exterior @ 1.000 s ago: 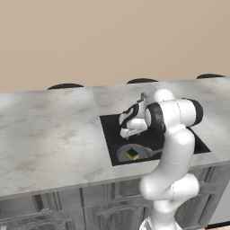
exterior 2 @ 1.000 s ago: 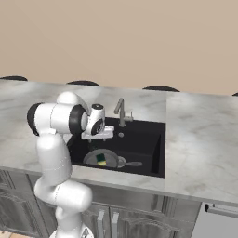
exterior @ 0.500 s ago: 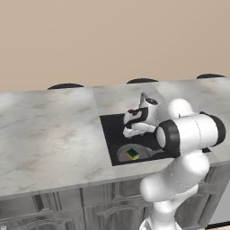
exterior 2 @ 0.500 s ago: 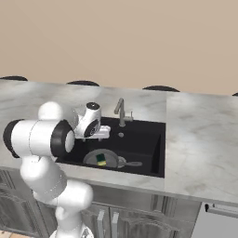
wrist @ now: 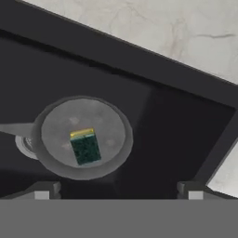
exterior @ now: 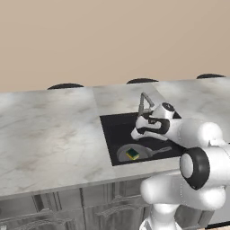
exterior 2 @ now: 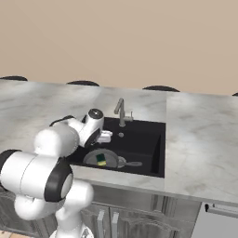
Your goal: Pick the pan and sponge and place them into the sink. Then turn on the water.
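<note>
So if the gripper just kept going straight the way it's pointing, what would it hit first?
Probably the pan lying in the sink, near the sponge on it; the open gripper aims roughly there, though depth is unclear.

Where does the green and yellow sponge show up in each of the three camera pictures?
Left base view: sponge just below centre, lying in the pan at the sink's near left.
Right base view: sponge left of centre, again in the pan.
Hand view: sponge left of centre.
Shared landmark: the black sink.
</note>
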Robot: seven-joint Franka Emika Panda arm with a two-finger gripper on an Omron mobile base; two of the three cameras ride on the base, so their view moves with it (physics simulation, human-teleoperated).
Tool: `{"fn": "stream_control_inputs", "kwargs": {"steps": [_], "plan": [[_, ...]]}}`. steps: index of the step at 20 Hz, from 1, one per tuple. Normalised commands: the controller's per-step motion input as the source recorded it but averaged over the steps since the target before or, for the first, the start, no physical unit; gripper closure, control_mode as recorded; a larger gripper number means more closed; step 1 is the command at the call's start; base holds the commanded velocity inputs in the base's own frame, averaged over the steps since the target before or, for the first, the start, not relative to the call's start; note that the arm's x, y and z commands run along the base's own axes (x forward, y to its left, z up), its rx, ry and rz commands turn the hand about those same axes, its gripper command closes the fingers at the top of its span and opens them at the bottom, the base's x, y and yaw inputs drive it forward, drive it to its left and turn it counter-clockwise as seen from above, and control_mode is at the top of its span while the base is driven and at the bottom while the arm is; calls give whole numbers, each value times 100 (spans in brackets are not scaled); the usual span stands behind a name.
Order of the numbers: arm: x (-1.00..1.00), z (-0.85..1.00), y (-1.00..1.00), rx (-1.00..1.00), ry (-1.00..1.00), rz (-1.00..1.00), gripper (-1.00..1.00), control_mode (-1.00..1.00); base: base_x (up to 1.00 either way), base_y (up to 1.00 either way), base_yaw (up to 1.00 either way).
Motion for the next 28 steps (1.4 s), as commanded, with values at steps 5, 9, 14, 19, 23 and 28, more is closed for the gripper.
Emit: {"fn": "stream_control_inputs", "kwargs": {"steps": [5, 9, 14, 19, 23, 28], "plan": [[-36, 19, -37, 7, -12, 0, -100, -100, 0, 0, 0], [-29, 12, -42, 2, -15, 0, -100, -100, 0, 0, 0], [-6, 11, -42, 0, -14, 0, -100, -100, 0, 0, 0], [0, 17, -41, 0, -16, 0, -100, -100, 0, 0, 0], [0, 29, -38, 0, -15, 0, -100, -100, 0, 0, 0], [15, 28, -37, 0, -9, 0, -100, -100, 0, 0, 0]]}}
